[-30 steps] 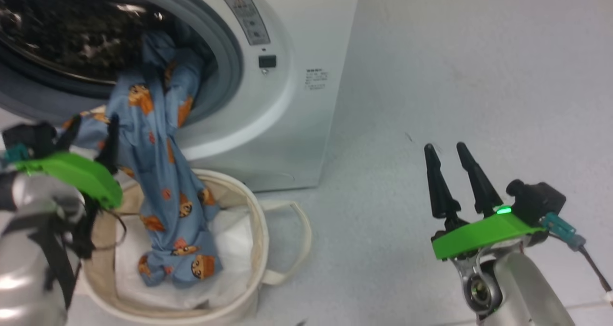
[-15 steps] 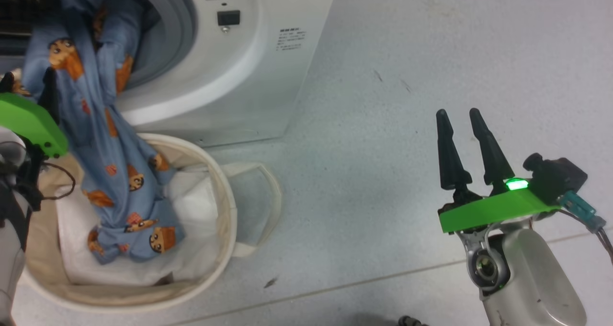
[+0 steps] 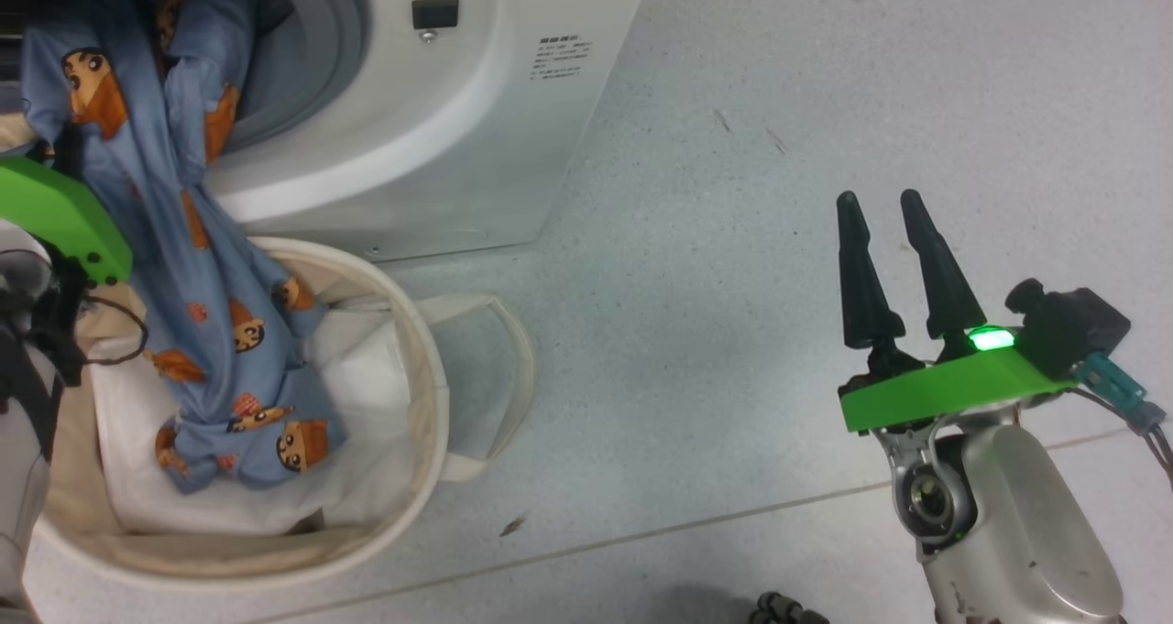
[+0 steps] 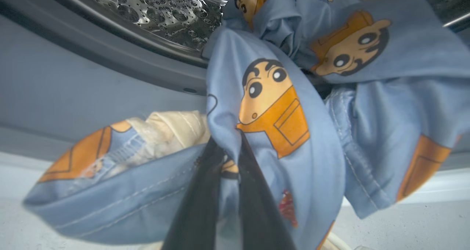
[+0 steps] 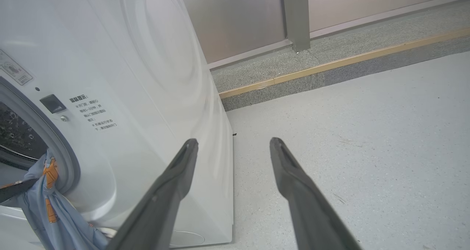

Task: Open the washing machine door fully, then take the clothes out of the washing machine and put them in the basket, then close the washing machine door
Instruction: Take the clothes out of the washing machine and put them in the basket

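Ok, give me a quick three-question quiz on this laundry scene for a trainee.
1. Which gripper pinches the clothes hanging out of the washing machine?
2. True or false: the right gripper is shut.
3. The clothes' lower end lies: A in the basket; B in the washing machine; C between the right gripper's fingers.
Key: 1 left gripper; 2 false, it is open and empty; 3 A.

left fingers [image 4: 198, 206] pinched, right fingers [image 3: 860, 276] apart (fully)

Bare laundry or test room: white washing machine [image 3: 431, 138] on speckled grey floor [image 3: 779, 83], plain panelled wall [image 5: 238, 15] behind.
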